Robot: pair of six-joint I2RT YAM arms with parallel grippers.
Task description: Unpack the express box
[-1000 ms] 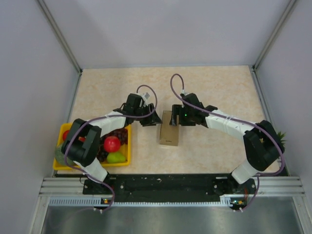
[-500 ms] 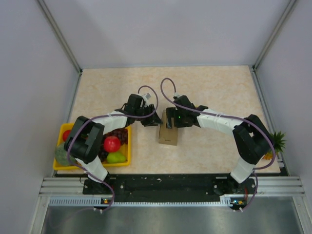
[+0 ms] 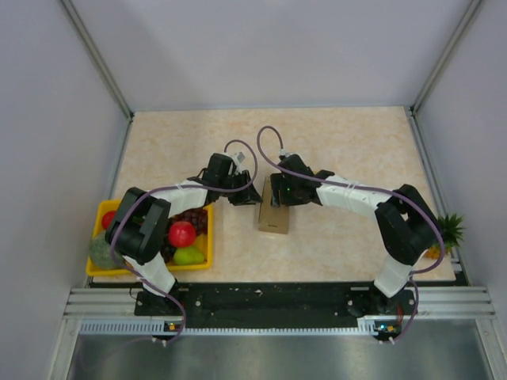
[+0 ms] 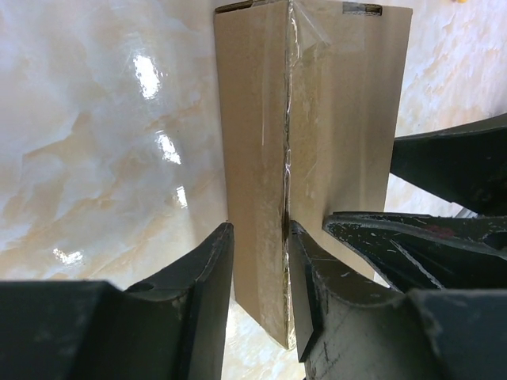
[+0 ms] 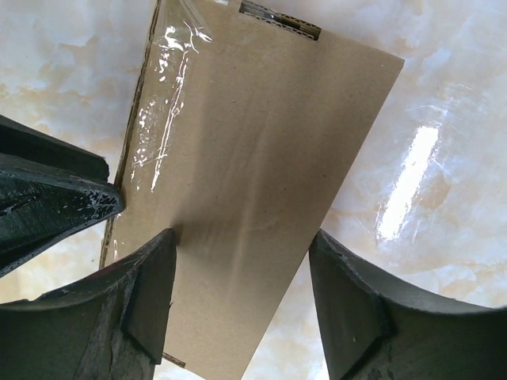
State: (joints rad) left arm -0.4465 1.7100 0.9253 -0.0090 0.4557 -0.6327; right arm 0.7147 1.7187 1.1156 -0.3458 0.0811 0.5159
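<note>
The express box (image 3: 274,216) is a small brown cardboard box lying flat mid-table, with clear tape along its seam. My left gripper (image 3: 241,195) reaches it from the left. In the left wrist view my left gripper (image 4: 260,237) is part open at the box (image 4: 253,158): one finger is just beside the outer side wall and the other sits on the taped seam. My right gripper (image 3: 277,195) hovers over the box's far end. In the right wrist view it (image 5: 244,261) stands open astride the box (image 5: 253,158), its left finger (image 5: 150,293) over the lid and its right finger (image 5: 352,305) at the box's edge.
A yellow fruit tray (image 3: 106,210) stands at the front left with a red apple (image 3: 182,233), a green pear (image 3: 188,256) and dark grapes (image 3: 192,217). A small pineapple (image 3: 448,230) lies by the right wall. Grey walls close in three sides.
My right gripper has slid left over the box's far end, and its jaws have narrowed a little. My left gripper's jaws have narrowed at the box's left side.
</note>
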